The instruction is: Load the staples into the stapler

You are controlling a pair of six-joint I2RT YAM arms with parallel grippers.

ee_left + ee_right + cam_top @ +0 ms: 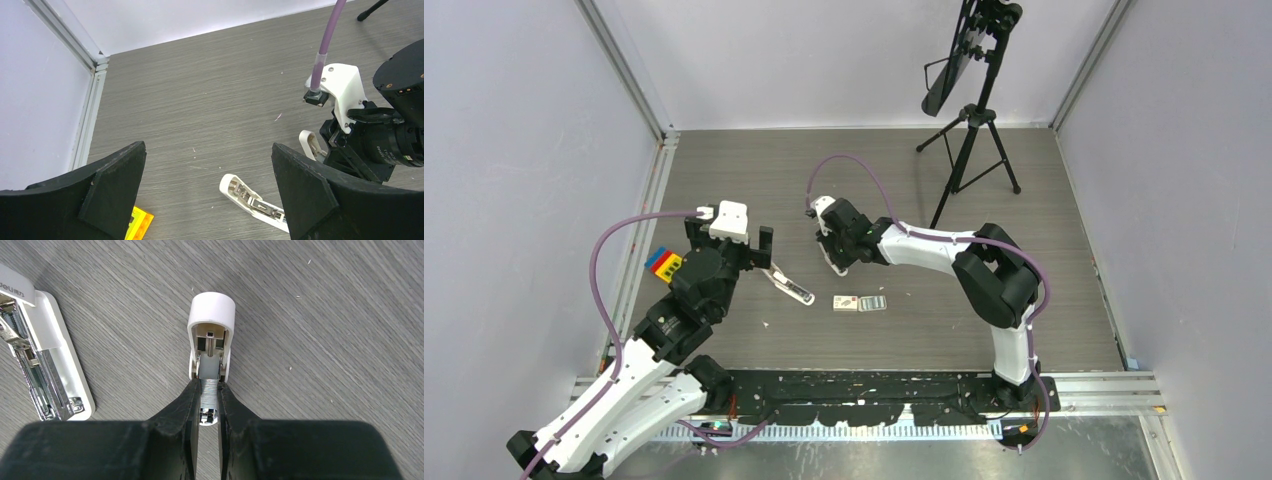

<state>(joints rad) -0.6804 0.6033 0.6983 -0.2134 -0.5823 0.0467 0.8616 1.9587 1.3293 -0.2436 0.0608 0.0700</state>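
My right gripper point(209, 385) is shut on a silvery strip of staples point(209, 394). The strip's far end reaches into the open channel of a short, stubby white stapler point(211, 325) that lies on the table under my fingers. The stapler point(47, 367), longer and slim, lies opened to the left with its silver channel facing up. From above, my right gripper point(834, 260) hovers just right of the stapler point(790, 288). The white staple box point(846, 303) and its grey tray point(873, 302) lie nearer the bases. My left gripper point(208, 146) stands wide open and holds nothing, with the stapler point(252, 201) low between its fingers.
A block of coloured bricks point(662, 263) sits by the left arm, at the left rail. A black tripod point(969, 140) stands at the back right. Pale walls close the table on three sides.
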